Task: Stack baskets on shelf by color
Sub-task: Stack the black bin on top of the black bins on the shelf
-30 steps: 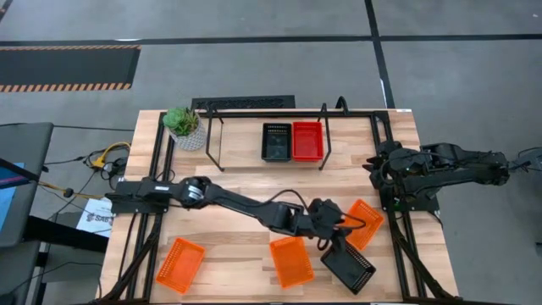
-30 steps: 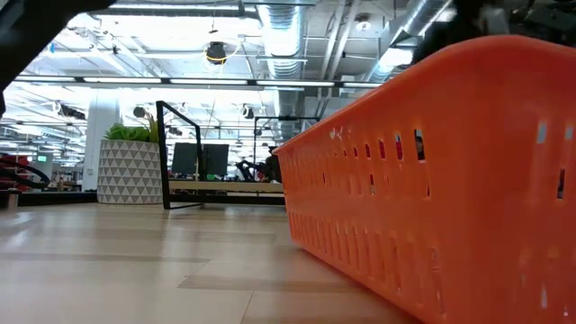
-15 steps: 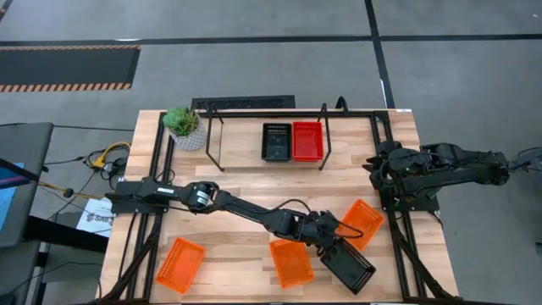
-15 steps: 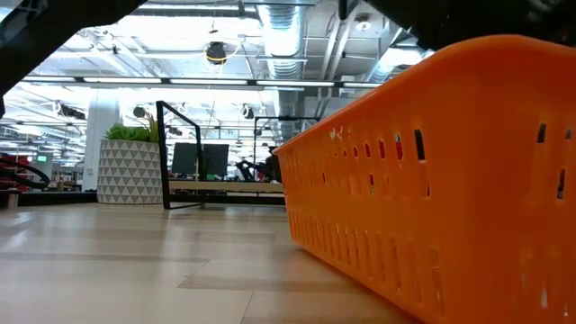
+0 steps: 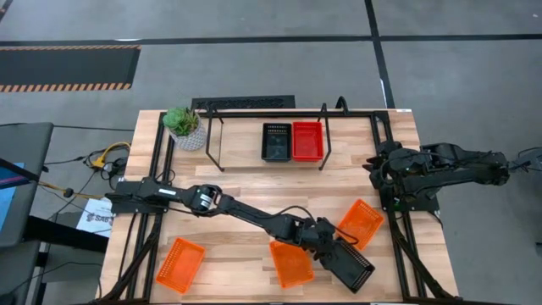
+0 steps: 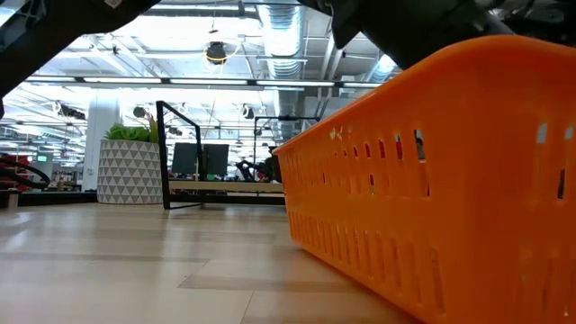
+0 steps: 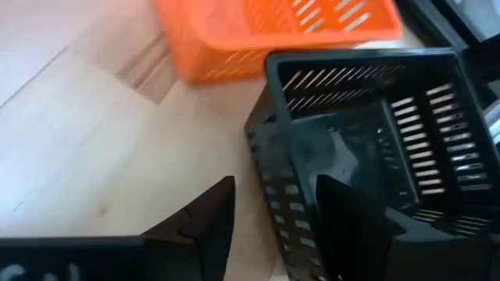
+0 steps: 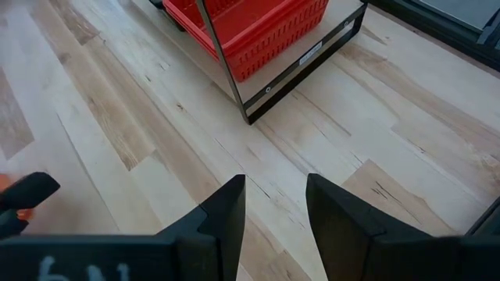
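Black basket [image 7: 367, 156], far end cropped

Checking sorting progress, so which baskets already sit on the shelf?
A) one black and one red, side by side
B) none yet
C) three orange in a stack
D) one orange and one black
A: in the high view a black basket and a red basket sit side by side on the shelf, while the orange ones lie out on the table.

Grey floor [image 5: 254, 59], ceiling ducts [image 6: 279, 36]
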{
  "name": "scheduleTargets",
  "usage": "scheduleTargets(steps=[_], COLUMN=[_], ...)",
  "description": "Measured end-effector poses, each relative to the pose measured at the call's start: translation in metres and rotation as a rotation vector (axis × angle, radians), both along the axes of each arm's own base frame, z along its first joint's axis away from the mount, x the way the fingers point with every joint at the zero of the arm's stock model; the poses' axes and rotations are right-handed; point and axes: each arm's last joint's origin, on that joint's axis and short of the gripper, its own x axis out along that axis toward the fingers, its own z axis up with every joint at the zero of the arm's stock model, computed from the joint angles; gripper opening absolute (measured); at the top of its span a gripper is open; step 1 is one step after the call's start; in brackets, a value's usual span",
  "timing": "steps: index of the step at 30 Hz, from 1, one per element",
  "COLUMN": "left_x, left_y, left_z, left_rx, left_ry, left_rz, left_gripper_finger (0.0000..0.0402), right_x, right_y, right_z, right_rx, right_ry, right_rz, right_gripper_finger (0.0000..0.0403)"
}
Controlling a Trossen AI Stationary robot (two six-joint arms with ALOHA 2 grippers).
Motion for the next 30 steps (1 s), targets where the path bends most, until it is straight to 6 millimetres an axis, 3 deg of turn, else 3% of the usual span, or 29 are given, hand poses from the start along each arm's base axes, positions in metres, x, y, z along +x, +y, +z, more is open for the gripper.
scheduleTargets(steps=[12, 16, 20, 30], left_x=[0.003, 0.005, 0.011, 0.002], left_y=[0.013, 0.021, 0.03, 0.071], left_z=[-0.001, 0.002, 0.018, 0.081], left_rx=[-0.126, -0.155, -0.197, -0.216], left_ry=[0.04, 0.047, 0.006, -0.014], left_rz=[0.127, 0.159, 0.134, 0.07], left_gripper_finger=[0.0007, 0.0006, 0.0001, 0.0], right_x=[0.0, 0.0, 0.0, 0.0], right_y=[0.0, 0.0, 0.0, 0.0], right_z=[0.0, 0.0, 0.0, 0.0], right_rx=[0.0, 0.0, 0.0, -0.004], right_ry=[0.0, 0.0, 0.0, 0.003], right_rz=[0.0, 0.0, 0.0, 0.005], right_gripper_finger=[0.0159, 0.0159, 0.0159, 0.0159])
